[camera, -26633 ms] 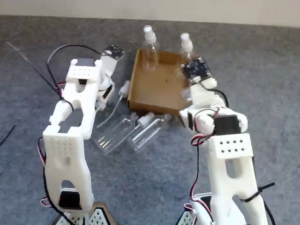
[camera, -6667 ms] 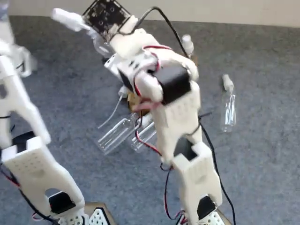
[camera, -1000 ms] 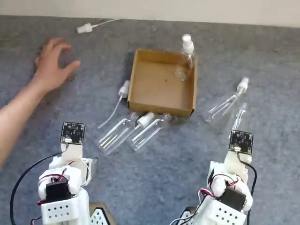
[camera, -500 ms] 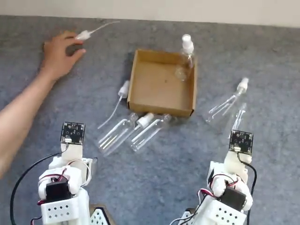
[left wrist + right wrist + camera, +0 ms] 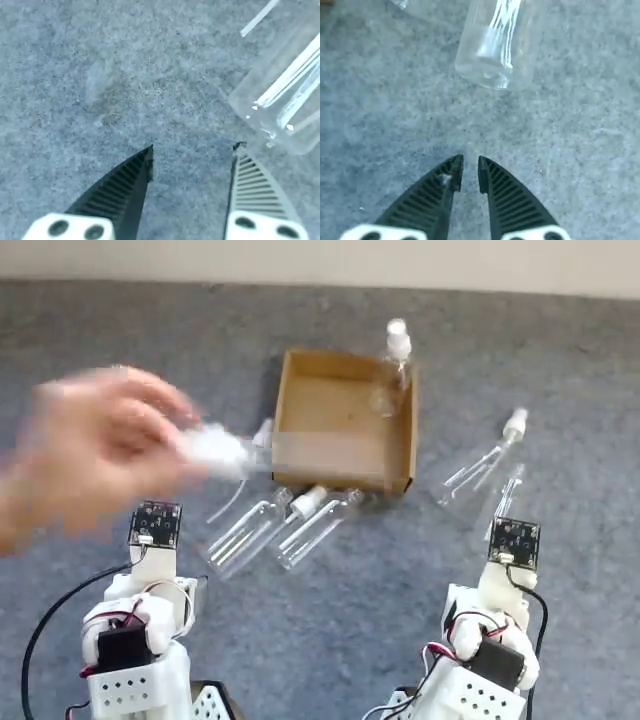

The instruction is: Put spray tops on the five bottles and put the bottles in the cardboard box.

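The cardboard box (image 5: pixel 400 455) lies open at the middle of the table, with one capped bottle (image 5: pixel 395 365) upright in its far right corner. Two clear bottles (image 5: pixel 245 535) (image 5: pixel 322 523) lie in front of the box. Two more (image 5: pixel 485 455) (image 5: pixel 505 498) lie to its right. A person's hand (image 5: pixel 100 455) hovers left of the box holding a white spray top (image 5: pixel 215 450). My left gripper (image 5: pixel 192 150) is open over bare carpet beside a bottle's base (image 5: pixel 285 100). My right gripper (image 5: pixel 470 159) is shut just short of another bottle's base (image 5: pixel 497 45).
Both arms are folded back at the near edge, the left arm (image 5: pixel 150 530) and the right arm (image 5: pixel 513 542). A loose spray top with a long tube (image 5: pixel 262 430) lies against the box's left side. Grey carpet covers the table.
The person's hand picked up the spray top at the far left and swept it toward the box. Both arms moved back to the near edge.
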